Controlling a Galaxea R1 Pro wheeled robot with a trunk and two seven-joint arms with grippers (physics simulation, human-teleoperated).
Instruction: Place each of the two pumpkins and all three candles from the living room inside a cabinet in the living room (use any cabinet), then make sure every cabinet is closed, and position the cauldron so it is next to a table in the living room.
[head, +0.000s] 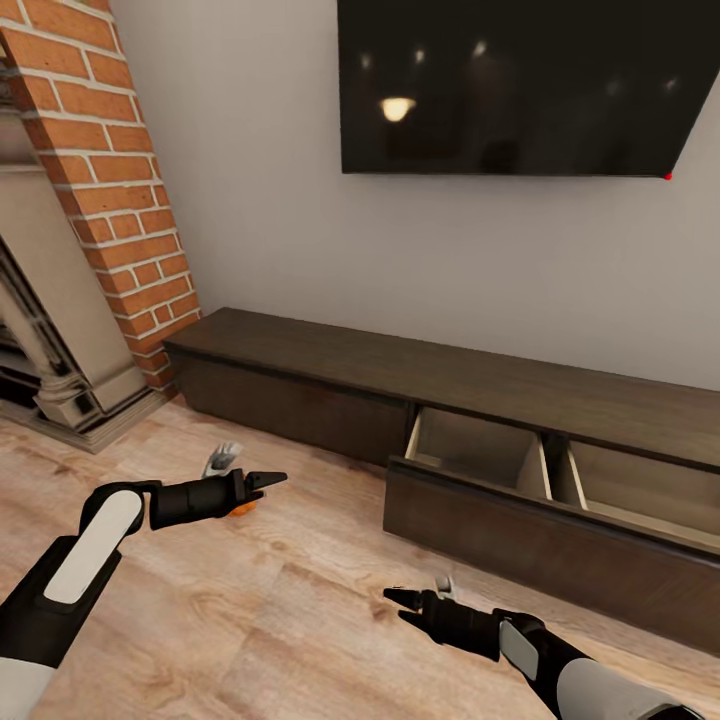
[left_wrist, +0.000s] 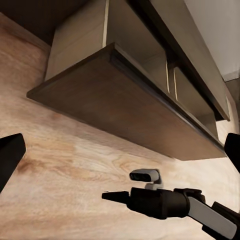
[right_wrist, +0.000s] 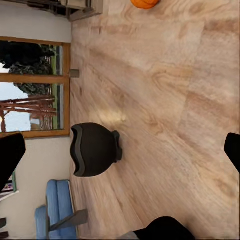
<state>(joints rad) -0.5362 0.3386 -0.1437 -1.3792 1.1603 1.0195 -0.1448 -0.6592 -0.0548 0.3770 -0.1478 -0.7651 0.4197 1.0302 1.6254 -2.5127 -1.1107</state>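
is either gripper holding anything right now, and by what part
Nothing is held. The left gripper is open above the pumpkin on the floor, and the right gripper is open and empty.

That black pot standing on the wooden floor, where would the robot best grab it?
Probably by the rim of the cauldron, coming down from above. It stands upright on the floor, its body is round and bulging, likely too wide for the fingers, while the flared lip of its open mouth gives a thin edge to pinch. A small foot shows too.
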